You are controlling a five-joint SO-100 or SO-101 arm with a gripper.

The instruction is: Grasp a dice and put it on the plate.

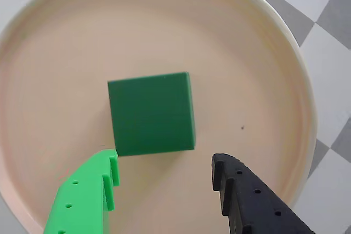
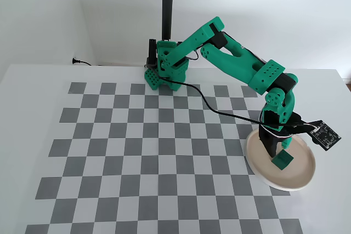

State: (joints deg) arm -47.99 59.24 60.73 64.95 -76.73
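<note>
In the wrist view, the dice sits in the middle of the plate. It looks small, hard and light, with flat sides good for pinching. The pincer is part open and holds nothing. The dice lies at 12 o'clock from the tips, just beside the green one.

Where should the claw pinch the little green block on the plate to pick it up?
Probably from straight above, one finger on each of two opposite flat sides. The dice is a plain cube lying flat on the plate, with bare plate all around, so its parallel faces suit the open claw. In the wrist view, its left and right sides line up with the fingers.
</note>
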